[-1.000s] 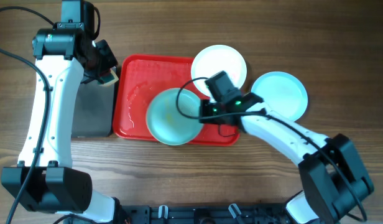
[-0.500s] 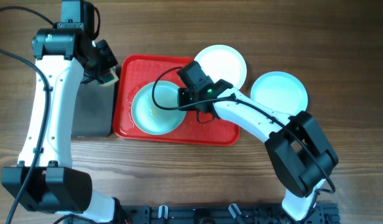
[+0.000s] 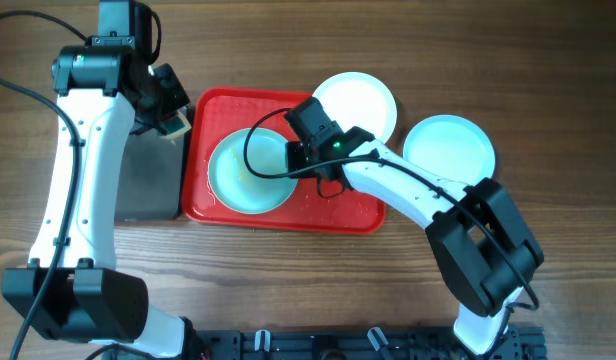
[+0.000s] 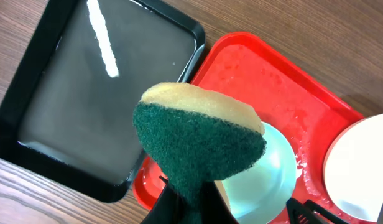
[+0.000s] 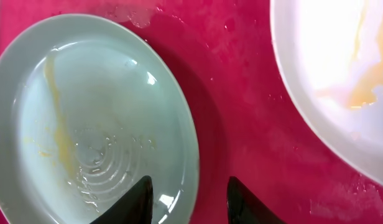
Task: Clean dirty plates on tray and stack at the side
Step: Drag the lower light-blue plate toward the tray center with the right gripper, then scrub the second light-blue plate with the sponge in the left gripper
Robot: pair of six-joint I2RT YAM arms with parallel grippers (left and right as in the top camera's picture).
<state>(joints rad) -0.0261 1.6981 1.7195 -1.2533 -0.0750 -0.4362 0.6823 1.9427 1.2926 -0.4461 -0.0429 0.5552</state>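
Beneath both my hands lies the wooden table (image 3: 288,285), and on it, directly under my right hand (image 5: 190,200), the red tray (image 3: 360,216), its floor wet and spotted with drops. Below my left hand (image 4: 188,208) and to its outer side sits the black tray (image 4: 73,106), its edge just beside the red one.

A blue plate (image 5: 86,124) rests flat in the tray under my right hand, streaked with yellow and beaded with water. Ahead of that hand, to the outer side, a white plate (image 5: 331,74) smeared with yellow overlaps the tray's far corner. Farther out from it, off the tray on the bare wood, lies a second blue plate (image 3: 448,150), just beside the white one.

My left hand is clamped on a sponge (image 4: 198,146), green scrubbing face toward my wrist and yellow foam behind, held in the air above the seam between the two trays.

My right hand is partly open, its fingers (image 5: 132,200) astride the blue plate's near rim: one over the plate, the other over bare tray; I cannot tell whether either touches
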